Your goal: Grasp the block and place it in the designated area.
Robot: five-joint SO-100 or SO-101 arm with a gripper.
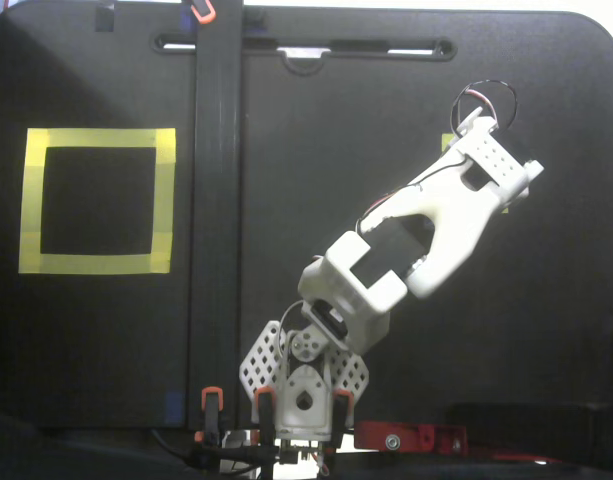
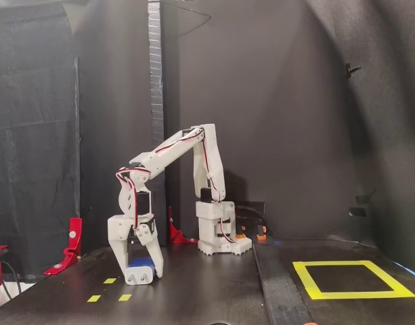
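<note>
In both fixed views a black table (image 1: 286,150) is shown, divided by a raised dark strip (image 1: 214,200) running front to back. In the top-down fixed view the yellow-bordered square (image 1: 96,200) is seen on the left side of that strip, with nothing inside it; in the side-on fixed view the same square (image 2: 349,279) is seen at the right, well apart from the arm's working end. The white arm (image 1: 426,230) is extended from its clamped base (image 2: 217,237) toward the opposite side of the table, evidently because the block was laid there, beside small yellow markers (image 2: 110,280).

In the side-on view the gripper (image 2: 141,267) is lowered until its fingers straddle the blue block (image 2: 141,271), which appears to rest on the table surface. The jaws are set narrow, one finger on each side of the block, but whether firm contact is made cannot be told. From above, the block is hidden beneath the wrist.

The grasp is judged to be the step in hand; lifting and carrying across the strip are not yet done.
</note>
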